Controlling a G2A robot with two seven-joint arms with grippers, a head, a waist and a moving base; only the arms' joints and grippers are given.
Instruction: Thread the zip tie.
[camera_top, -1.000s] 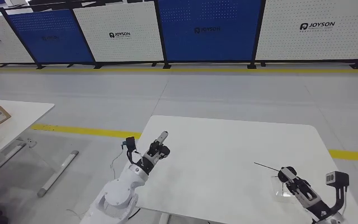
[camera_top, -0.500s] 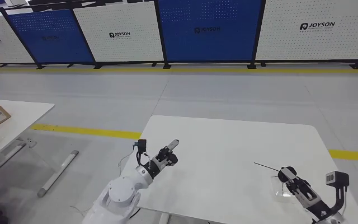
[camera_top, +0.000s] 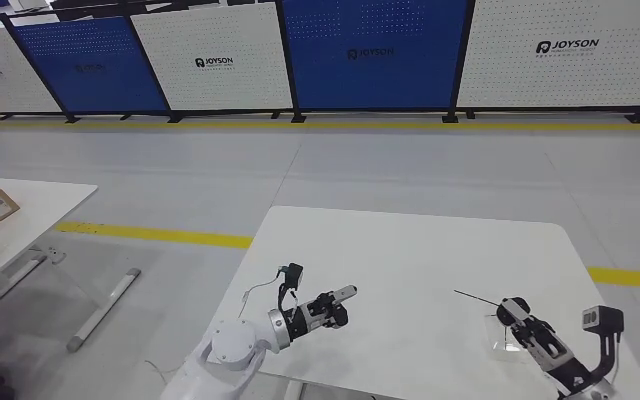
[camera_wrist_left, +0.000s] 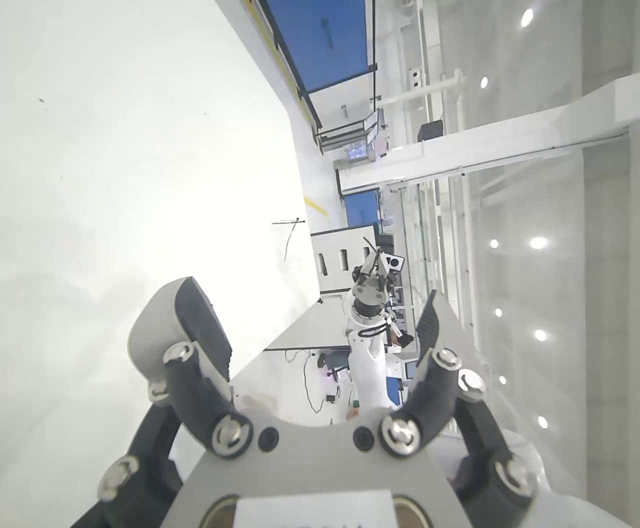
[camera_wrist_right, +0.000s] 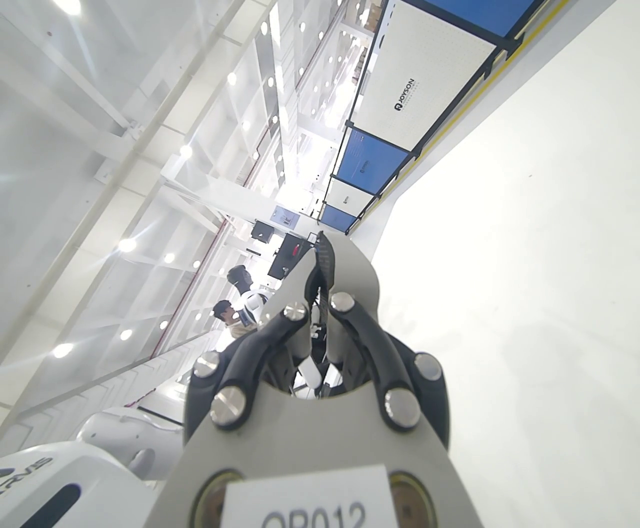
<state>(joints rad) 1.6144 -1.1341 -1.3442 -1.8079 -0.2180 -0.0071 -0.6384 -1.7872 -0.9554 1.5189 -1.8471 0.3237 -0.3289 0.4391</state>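
Zip tie (camera_top: 476, 298): thin black strip above R part of white table (camera_top: 420, 250), one end pointing twd the middle, other end held in R gripper (camera_top: 513, 311). R gripper sits near table's R corner on the robot's side, w/ fingers pressed together. L gripper (camera_wrist_left: 309, 299) hovers over the table's L part by the robot-side edge, well apart from zip tie, aimed across twd it, fingers spread wide.

Smooth matt table (camera_top: 420, 260); thin plastic zip tie (camera_top: 475, 297).
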